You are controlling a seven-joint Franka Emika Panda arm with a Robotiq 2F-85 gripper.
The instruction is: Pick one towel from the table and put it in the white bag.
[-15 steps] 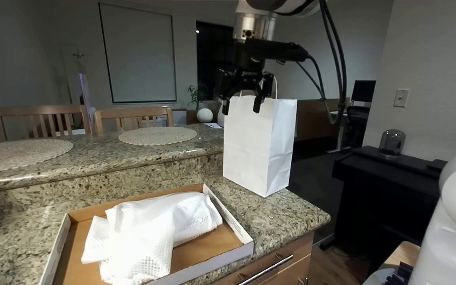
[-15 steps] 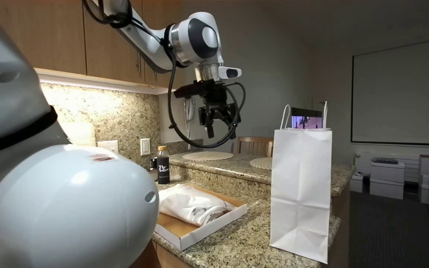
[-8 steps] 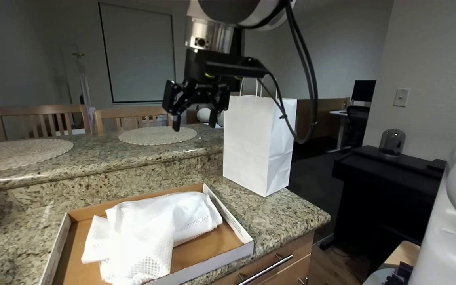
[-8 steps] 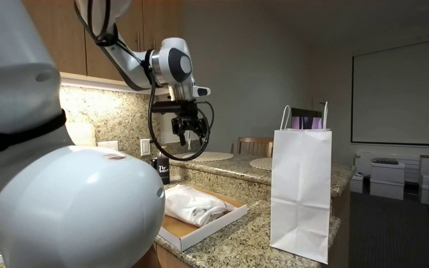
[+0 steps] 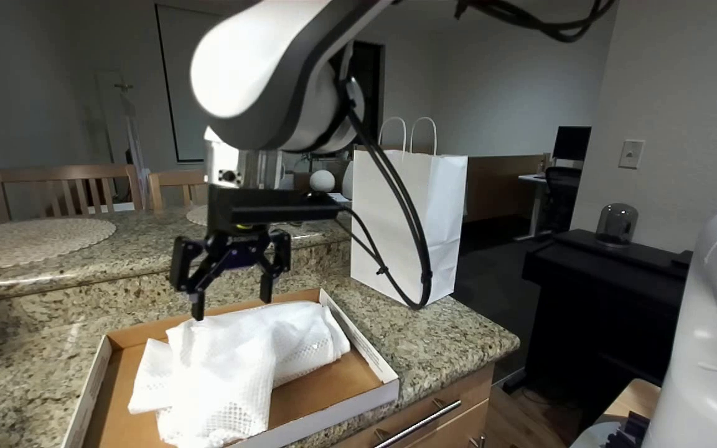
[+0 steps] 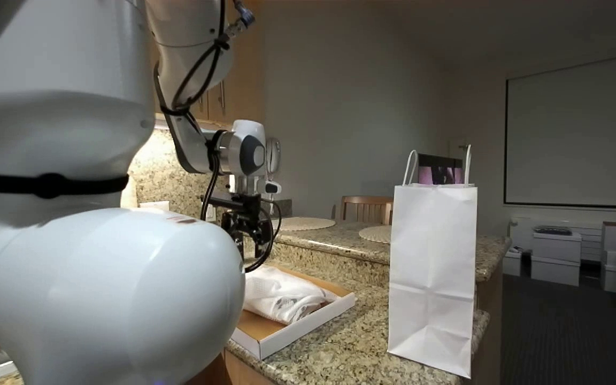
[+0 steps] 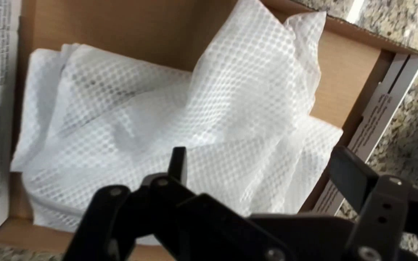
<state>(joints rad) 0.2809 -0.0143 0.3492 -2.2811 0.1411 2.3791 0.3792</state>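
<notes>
White mesh towels lie crumpled and overlapping in a shallow cardboard tray; how many cannot be told. The towels show in both exterior views [image 5: 228,367] [image 6: 281,299] and the wrist view [image 7: 238,98]. The tray [image 5: 321,386] has brown inside and white outer walls. My gripper [image 5: 232,305] is open and empty, pointing down above the towels' far side. In the wrist view the gripper [image 7: 259,157] has its fingers wide apart over the towels, one finger near the tray wall. The white paper bag [image 5: 449,211] stands upright with two handles; it also shows in an exterior view [image 6: 431,278].
A raised granite ledge [image 5: 128,249] with round woven placemats [image 5: 28,242] runs behind the tray. The bag stands near the counter's end [image 5: 495,342]. The arm's cable loop hangs in front of the bag in an exterior view.
My gripper has moved from in front of the bag's top, away from the bag and down, to over the towels. It stays open. Towels, tray and bag have not moved.
</notes>
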